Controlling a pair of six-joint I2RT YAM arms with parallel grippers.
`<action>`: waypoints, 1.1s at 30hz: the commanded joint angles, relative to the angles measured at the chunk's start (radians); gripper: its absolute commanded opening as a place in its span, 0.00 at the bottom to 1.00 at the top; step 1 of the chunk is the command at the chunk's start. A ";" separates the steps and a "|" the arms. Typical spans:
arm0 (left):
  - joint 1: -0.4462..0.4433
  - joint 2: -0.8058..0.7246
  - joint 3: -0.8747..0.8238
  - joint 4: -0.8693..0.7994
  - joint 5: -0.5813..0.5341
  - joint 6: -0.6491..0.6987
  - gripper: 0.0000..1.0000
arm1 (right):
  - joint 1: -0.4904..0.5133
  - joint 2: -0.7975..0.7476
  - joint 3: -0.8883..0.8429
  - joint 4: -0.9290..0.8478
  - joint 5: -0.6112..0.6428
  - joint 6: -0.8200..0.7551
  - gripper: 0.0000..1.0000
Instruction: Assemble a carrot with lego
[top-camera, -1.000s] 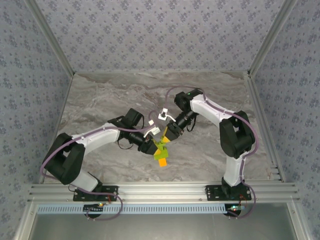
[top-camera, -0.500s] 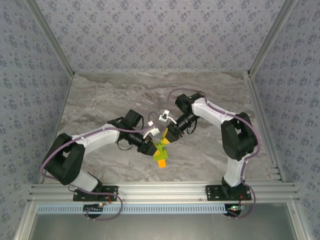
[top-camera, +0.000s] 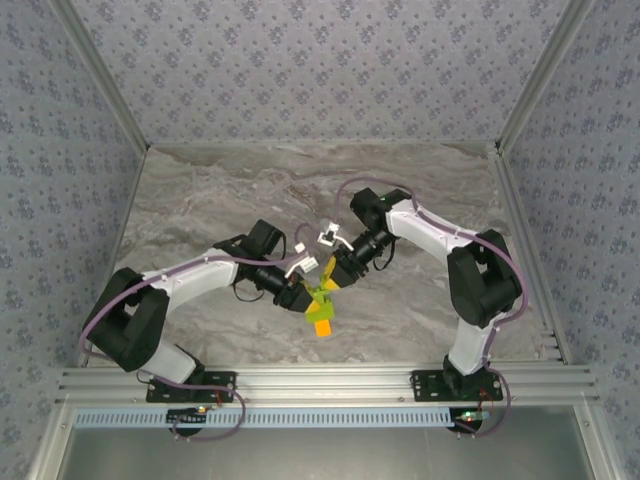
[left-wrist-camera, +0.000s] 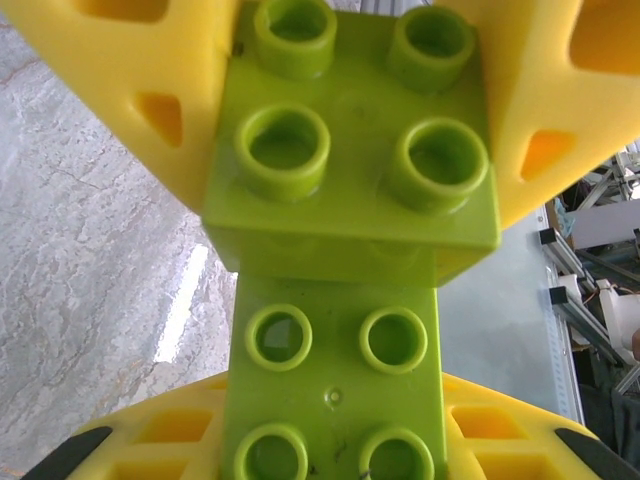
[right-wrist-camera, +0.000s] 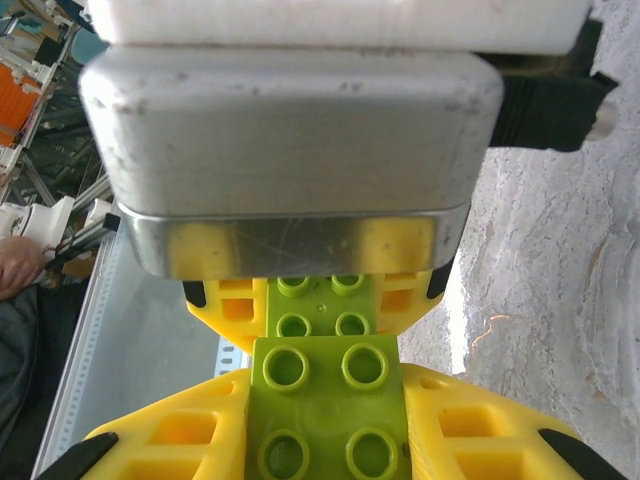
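Both grippers meet over the middle of the table. My left gripper (top-camera: 304, 296) (left-wrist-camera: 335, 445) is shut on a lime-green lego brick (left-wrist-camera: 335, 385), studs toward the camera. My right gripper (top-camera: 330, 284) (right-wrist-camera: 326, 445) is shut on a second lime-green brick (right-wrist-camera: 328, 405) (left-wrist-camera: 355, 150). That second brick overlaps the end of the left one (right-wrist-camera: 320, 305), one layer above it. In the top view the green bricks (top-camera: 319, 299) sit between the yellow fingers, with the orange brick (top-camera: 321, 326) of the carrot just below them, toward the near edge.
The marble tabletop (top-camera: 220, 200) lies open around the arms. Patterned walls close the back and sides, and a metal rail (top-camera: 320, 380) runs along the near edge by the arm bases. The left gripper's grey body (right-wrist-camera: 290, 150) hangs close in front of the right wrist camera.
The right arm's elbow has drifted slightly right and down. Both grippers and the bricks have stayed almost in place, nudged a little left.
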 joint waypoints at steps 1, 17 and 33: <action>0.045 -0.044 0.031 0.116 0.013 -0.018 0.16 | 0.059 -0.001 -0.041 -0.118 0.056 0.014 0.21; 0.047 -0.062 0.023 0.127 -0.025 -0.026 0.16 | 0.023 0.088 -0.036 -0.146 0.007 0.015 0.21; 0.050 -0.064 0.019 0.130 -0.053 -0.023 0.15 | 0.006 0.110 -0.014 -0.238 -0.044 -0.070 0.22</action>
